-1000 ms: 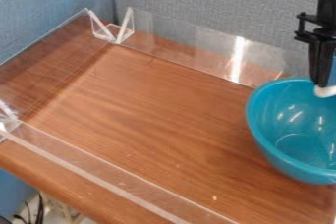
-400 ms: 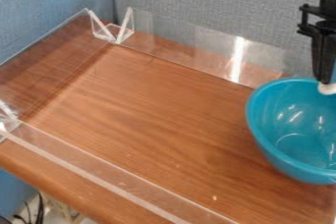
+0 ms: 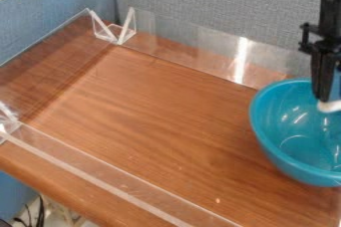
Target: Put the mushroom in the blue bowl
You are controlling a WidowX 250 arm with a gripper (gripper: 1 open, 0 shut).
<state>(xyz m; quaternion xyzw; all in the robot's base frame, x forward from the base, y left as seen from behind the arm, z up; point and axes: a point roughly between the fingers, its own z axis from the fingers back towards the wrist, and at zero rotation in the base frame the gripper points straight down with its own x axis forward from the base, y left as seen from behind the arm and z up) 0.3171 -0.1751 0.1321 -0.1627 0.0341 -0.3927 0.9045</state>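
Teal-blue and glossy, the large round plastic bowl (image 3: 301,131) sat at the right end of the reddish-brown wooden surface (image 3: 147,112), its far side cut off by the picture's edge. Above it hung the dark robot arm (image 3: 324,42), pointing steeply down, with its slim fingers (image 3: 326,84) pressed close together. Their tip (image 3: 330,100) reached down inside the bowl's rim, over the right part of the hollow. Right at that tip showed a small cream-white lump (image 3: 332,104), which looked like the pale stem of the toy mushroom pinched between them; its reddish-brown cap I could not make out. It hung above the bowl's shiny inside and seemed clear of it. Low clear plastic walls (image 3: 80,161) ran round the edges of the wood, and blue-grey fabric panels (image 3: 200,2) stood behind.
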